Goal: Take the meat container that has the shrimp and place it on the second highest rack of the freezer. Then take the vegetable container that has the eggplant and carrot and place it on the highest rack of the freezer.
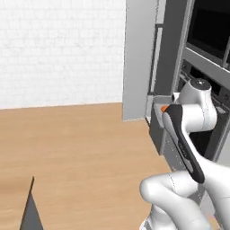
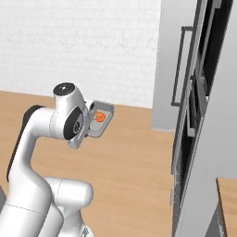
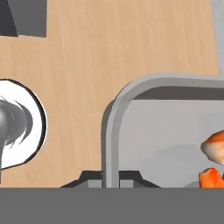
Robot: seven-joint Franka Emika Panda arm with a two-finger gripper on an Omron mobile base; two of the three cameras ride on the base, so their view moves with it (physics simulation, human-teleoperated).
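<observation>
In the right base view the gripper is clamped on the near rim of the meat container, carried in the air with the shrimp inside. The freezer, door open, stands well apart to the container's right. So my judgement is that the tray must travel rightward toward the shelves.

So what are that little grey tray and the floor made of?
The tray looks like matte grey plastic or metal: smooth, rounded rim, no shine; it is hard to tell which. The floor looks like light wood, with fine grain streaks and a satin finish.
</observation>
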